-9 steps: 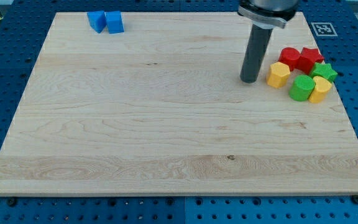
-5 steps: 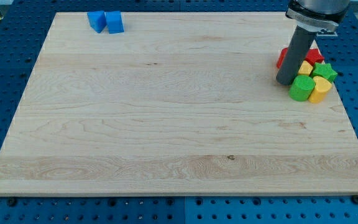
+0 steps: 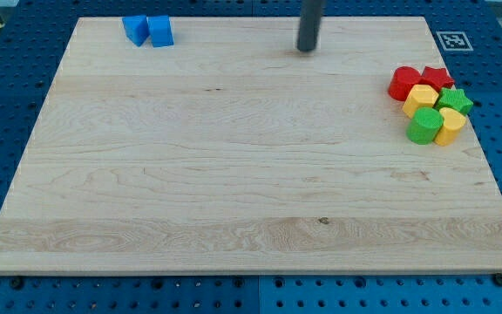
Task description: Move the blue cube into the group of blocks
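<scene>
Two blue blocks sit touching at the board's top left: a blue cube (image 3: 160,30) on the right and another blue block (image 3: 135,29) on its left, its shape unclear. My tip (image 3: 307,49) is moving near the board's top edge, well right of the blue blocks and up-left of the group. The group lies at the right edge: a red cylinder (image 3: 403,83), a red star (image 3: 437,78), a yellow block (image 3: 421,98), a green star (image 3: 454,101), a green cylinder (image 3: 423,126) and a yellow block (image 3: 449,126).
The wooden board (image 3: 234,174) lies on a blue perforated table. A black and white marker tag (image 3: 451,40) sits off the board's top right corner.
My tip moved from beside the group up and left to the top edge. The yellow block it touched shifted right, closing in on the group. The blue blocks have not moved.
</scene>
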### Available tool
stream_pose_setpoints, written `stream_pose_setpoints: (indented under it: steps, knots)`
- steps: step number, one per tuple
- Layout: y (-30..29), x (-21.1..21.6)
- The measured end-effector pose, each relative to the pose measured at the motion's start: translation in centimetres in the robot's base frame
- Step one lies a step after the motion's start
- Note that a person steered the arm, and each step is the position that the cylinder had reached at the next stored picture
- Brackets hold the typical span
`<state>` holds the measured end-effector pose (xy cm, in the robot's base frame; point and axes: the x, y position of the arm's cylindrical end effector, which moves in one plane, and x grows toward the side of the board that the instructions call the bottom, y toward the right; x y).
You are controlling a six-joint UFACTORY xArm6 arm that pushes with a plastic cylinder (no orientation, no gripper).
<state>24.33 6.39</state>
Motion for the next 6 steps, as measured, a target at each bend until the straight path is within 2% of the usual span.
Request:
stream_pose_setpoints:
  steps: [1,2,4,5,6]
  knots:
    - [-8.2,-5.0]
    - [-12.0,-5.0]
    - [-26.3,-4.9]
    - [-24.5,-2.8]
    - [-20.4,1.5]
